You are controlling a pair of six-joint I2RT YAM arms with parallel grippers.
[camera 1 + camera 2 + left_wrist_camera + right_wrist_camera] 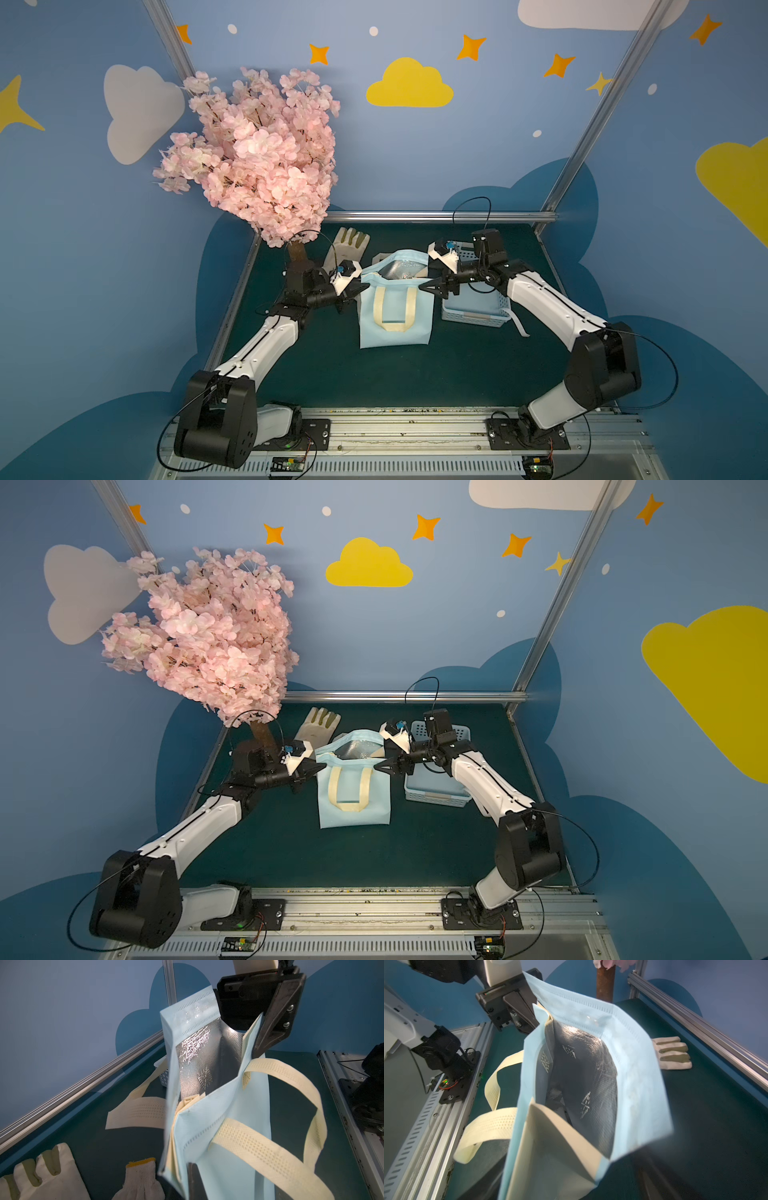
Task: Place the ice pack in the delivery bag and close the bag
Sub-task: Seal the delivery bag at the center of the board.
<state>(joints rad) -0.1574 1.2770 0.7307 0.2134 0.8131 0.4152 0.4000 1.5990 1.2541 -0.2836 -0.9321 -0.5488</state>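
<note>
Both my arms reach inward, elbows out: left gripper (352, 291) clamped on the bag (395, 330) rim, right gripper (435, 291) spread wide at the opposite rim.

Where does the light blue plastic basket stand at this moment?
In a top view the basket stands on the green table, on the right side, just right of the delivery bag and partly hidden beneath the right arm.

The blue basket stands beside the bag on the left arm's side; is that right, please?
Not quite: the basket stands beside the bag on the side of the right arm, as both top views show.
</note>
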